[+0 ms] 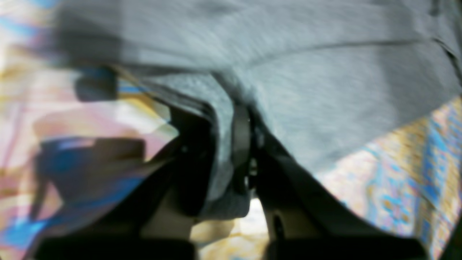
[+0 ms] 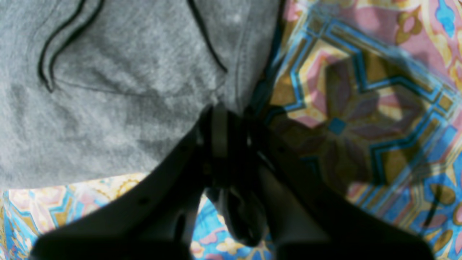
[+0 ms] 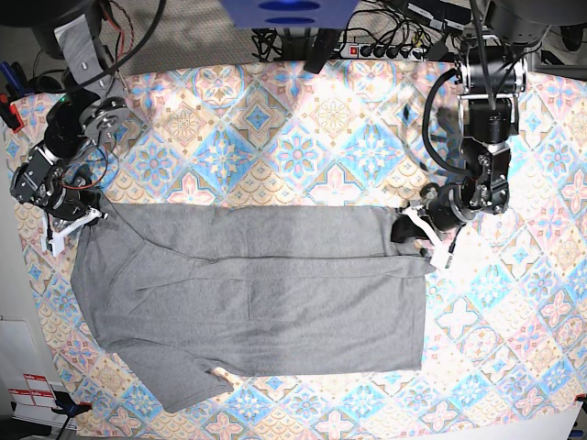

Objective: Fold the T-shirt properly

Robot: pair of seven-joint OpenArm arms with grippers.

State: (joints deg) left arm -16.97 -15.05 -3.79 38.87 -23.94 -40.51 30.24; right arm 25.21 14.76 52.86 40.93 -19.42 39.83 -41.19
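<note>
Up close on the left wrist view, the left gripper [image 1: 234,159] has its jaws pinched on a fold of the T-shirt [image 1: 288,90]; the right wrist view shows the right gripper [image 2: 231,144] likewise clamped on the grey edge. From the base view the shirt lies flat on the tablecloth [image 3: 303,137], held at both far corners, so the grasping step looks done and the next move calls for lifting both corners evenly.

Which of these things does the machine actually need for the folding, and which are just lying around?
Part of the job:
- T-shirt
- left tool, shut on the T-shirt
- right tool, at the shirt's other top corner

Just there:
- patterned tablecloth
- power strip
</note>
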